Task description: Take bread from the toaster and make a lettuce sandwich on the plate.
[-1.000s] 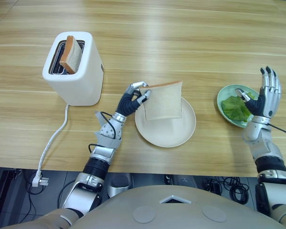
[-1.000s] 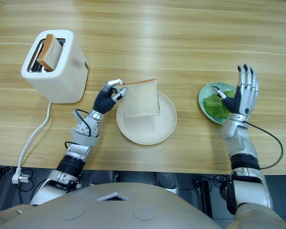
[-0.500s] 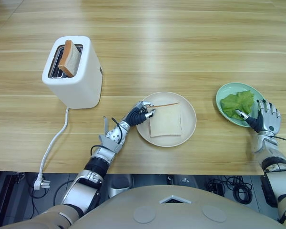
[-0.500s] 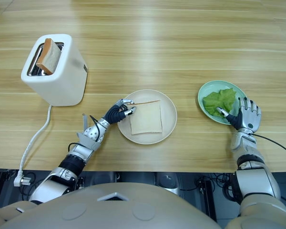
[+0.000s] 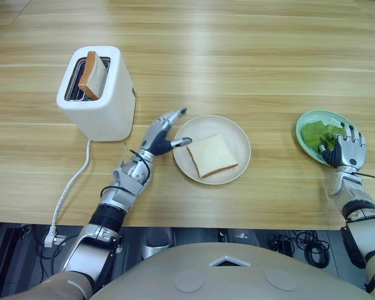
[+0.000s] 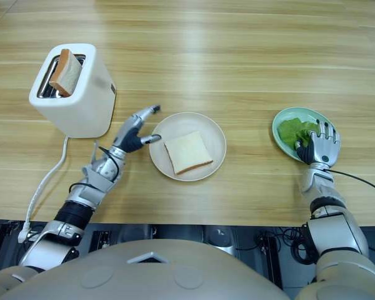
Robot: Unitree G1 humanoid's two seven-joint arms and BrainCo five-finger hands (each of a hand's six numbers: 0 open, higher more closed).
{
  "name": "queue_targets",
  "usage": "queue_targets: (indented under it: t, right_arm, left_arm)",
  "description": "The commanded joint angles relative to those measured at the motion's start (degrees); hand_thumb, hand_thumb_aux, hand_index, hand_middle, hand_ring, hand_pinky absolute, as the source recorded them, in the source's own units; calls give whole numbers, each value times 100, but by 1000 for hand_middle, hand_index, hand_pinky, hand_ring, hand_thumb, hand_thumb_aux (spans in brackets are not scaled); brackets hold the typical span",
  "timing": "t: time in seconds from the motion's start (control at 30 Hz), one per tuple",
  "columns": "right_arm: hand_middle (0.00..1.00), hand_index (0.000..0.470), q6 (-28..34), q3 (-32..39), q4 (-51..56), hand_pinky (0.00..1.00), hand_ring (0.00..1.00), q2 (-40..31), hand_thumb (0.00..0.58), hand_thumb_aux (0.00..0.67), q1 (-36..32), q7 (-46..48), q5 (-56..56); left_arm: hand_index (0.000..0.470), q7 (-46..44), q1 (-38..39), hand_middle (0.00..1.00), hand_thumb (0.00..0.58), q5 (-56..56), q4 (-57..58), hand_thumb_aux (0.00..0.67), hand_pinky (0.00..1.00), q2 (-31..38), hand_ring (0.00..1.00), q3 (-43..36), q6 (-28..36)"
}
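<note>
Now your right hand [image 5: 345, 150] is at the lettuce [image 5: 315, 132], but you cannot tell if it grips. Bread [image 5: 211, 155] lies on the plate [image 5: 206, 125], near its middle. Your left hand [image 5: 160, 134] is open, empty.

A light wooden desk [image 5: 250, 56] carries a white toaster [image 5: 103, 112] at the left, and its white cord [image 5: 72, 181] trails off over the near edge. Near the middle sits a cream plate [image 5: 203, 128]. Well apart from it, at the right, stands a small green dish [image 5: 307, 122].
</note>
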Motion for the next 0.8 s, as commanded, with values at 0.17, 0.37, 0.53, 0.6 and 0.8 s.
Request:
queue_targets:
  t: [0.17,0.37,0.53,0.6,0.8]
  right_arm:
    - [35,460,-26,176,-246,35,35,-144,580,670,24,-539,-8]
    - [16,460,-471,213,-1268,16,16,-221,580,670,299,-1220,-131]
    - [0,460,-1814,-108,-3706,0,0,-61,580,670,1078,-221,820]
    - [0,460,-2332,-80,-4587,0,0,99,580,670,1381,719,1636]
    - [0,460,-2773,305,-6209,0,0,555,580,670,1846,2725,2720]
  left_arm:
    - [0,349,55,0,0,104,-198,0,0,-42,0,92,94]
    - [0,614,18,0,0,-18,-63,0,0,6,0,286,56]
    - [0,796,28,0,0,-43,-37,0,0,45,0,422,-17]
    - [0,849,50,0,0,-54,-49,0,0,57,0,448,-77]
    - [0,1149,171,0,0,-65,-460,0,0,123,0,686,-287]
